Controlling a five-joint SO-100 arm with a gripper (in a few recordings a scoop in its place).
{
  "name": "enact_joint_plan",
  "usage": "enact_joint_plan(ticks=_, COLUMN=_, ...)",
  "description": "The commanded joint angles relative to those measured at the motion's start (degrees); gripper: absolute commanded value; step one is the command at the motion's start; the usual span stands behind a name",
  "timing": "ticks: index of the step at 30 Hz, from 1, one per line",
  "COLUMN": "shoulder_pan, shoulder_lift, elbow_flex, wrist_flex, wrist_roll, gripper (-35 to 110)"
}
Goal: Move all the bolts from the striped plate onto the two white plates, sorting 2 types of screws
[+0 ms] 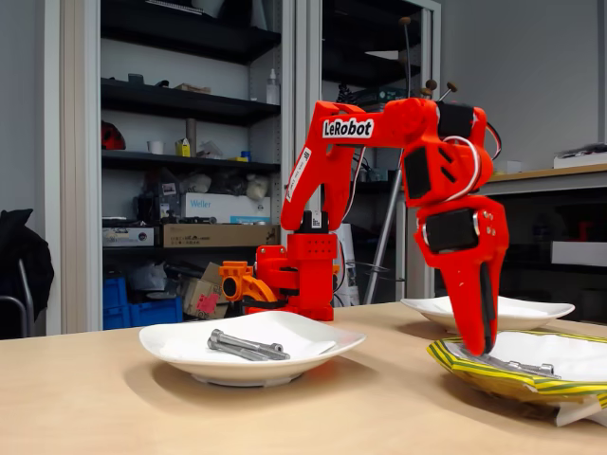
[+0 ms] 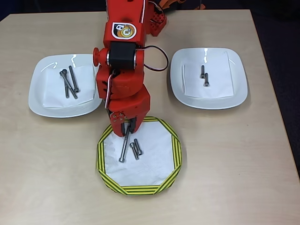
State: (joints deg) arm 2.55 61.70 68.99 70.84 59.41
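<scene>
The striped plate [image 2: 159, 178] [image 1: 474, 372] lies at the front with a long bolt [image 2: 123, 149] [image 1: 520, 365] and two short bolts [image 2: 136, 148] on its white centre. My red gripper [image 2: 127, 126] [image 1: 477, 349] points down over the plate's far edge. Its fingers are closed around the threaded end of the long bolt, which still rests on the plate. In the overhead view, the left white plate [image 2: 40, 101] [image 1: 313, 334] holds three long bolts [image 2: 69, 83] [image 1: 247, 347]. The right white plate [image 2: 236, 89] [image 1: 531, 311] holds two short bolts [image 2: 204, 76].
The arm's red base [image 2: 152, 18] [image 1: 299, 275] stands at the table's far edge between the two white plates. Bare wooden table [image 2: 234, 164] surrounds the plates. In the fixed view, shelves and boxes fill the background beyond the table.
</scene>
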Motion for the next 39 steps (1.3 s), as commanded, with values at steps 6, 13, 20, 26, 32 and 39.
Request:
enact_joint_plan(ticks=6, shoulder_pan=1.9, shoulder_lift=2.6, elbow_flex=0.4, wrist_flex=-1.8, wrist_roll=0.0, gripper=7)
enact_joint_plan(ticks=13, shoulder_pan=1.8, shoulder_lift=-1.0, elbow_flex=-2.1, wrist_flex=-2.8, wrist_roll=1.3, gripper=6)
enact_joint_plan(ticks=20, shoulder_pan=1.8, shoulder_lift=-6.2, elbow_flex=-7.4, wrist_flex=-2.8, wrist_roll=1.8, gripper=6)
enact_joint_plan(ticks=26, shoulder_pan=2.2, shoulder_lift=-10.6, elbow_flex=-11.6, wrist_flex=-2.9, wrist_roll=2.3, gripper=1)
enact_joint_plan(ticks=32, shoulder_pan=2.5, shoulder_lift=-10.1, elbow_flex=-13.9, wrist_flex=0.4, wrist_roll=1.4, gripper=0)
enact_joint_plan(ticks=39, shoulder_pan=4.0, shoulder_lift=-2.2, elbow_flex=-13.9, wrist_flex=8.3, wrist_roll=-0.2, gripper=0)
